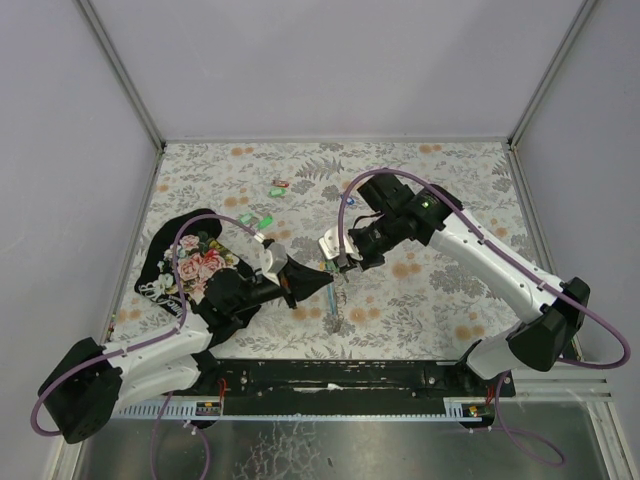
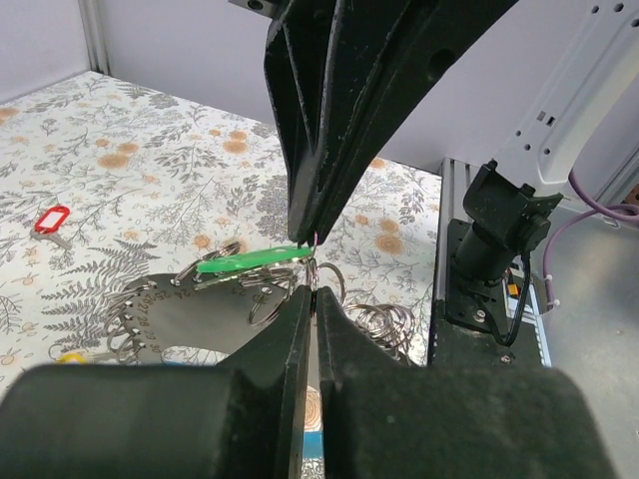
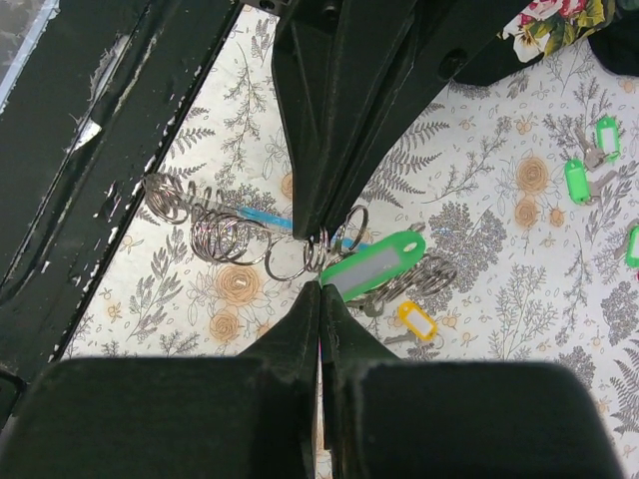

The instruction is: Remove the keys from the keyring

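Note:
The keys, a bright green tag (image 3: 374, 264) with a grey label, hang well above the table, edge-on in the left wrist view (image 2: 250, 261). The keyring (image 3: 230, 239) is a floppy grey band (image 2: 190, 311) strung with metal split rings and one blue section (image 3: 265, 218). My left gripper (image 2: 313, 291) is shut on a split ring of it. My right gripper (image 3: 319, 286) meets it tip to tip, shut on the green tag's ring end. From above, the left gripper (image 1: 328, 283) and right gripper (image 1: 340, 262) touch over mid-table.
A yellow tag (image 3: 416, 319) lies under the rings. Loose green tags (image 3: 577, 180) lie further out, a red tag (image 2: 50, 220) at the back. The black floral cloth (image 1: 190, 260) sits left, beside the left arm. Metal frame rail (image 2: 469, 299) bounds the near edge.

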Robot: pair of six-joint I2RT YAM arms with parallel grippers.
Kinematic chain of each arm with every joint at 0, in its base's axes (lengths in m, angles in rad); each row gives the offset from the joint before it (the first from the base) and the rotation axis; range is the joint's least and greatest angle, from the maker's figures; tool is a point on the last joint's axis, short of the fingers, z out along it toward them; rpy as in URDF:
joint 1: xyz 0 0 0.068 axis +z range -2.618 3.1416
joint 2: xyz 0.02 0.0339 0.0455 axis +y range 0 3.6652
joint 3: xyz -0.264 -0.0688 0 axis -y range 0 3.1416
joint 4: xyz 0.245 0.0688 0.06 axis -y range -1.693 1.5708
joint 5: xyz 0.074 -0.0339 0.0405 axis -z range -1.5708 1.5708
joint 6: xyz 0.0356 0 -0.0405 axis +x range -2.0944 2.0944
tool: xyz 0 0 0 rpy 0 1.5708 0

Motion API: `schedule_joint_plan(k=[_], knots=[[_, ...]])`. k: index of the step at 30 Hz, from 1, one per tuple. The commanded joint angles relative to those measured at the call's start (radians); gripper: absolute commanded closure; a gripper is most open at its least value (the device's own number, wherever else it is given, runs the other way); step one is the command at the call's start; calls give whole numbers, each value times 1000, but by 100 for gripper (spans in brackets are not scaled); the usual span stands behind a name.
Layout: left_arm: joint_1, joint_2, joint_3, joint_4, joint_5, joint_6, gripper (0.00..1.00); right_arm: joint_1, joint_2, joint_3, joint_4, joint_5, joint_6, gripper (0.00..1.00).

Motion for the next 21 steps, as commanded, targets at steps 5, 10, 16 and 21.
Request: schedule_joint_plan(k=[5,10,16,21], knots=[[7,-23,-42,178,-45,-40,100,-1,-53,-115,105,-15,58,100],[7,-31,-67,208,-52,-58,100,-2,-61,-140,163,4,110,100],[7,-28,-92,199,-57,-49,100,-2,-70,-43,121,26,130,100],[7,-23,-94,168,-59,-36,100,-2,-64,40,69,36,129,100]])
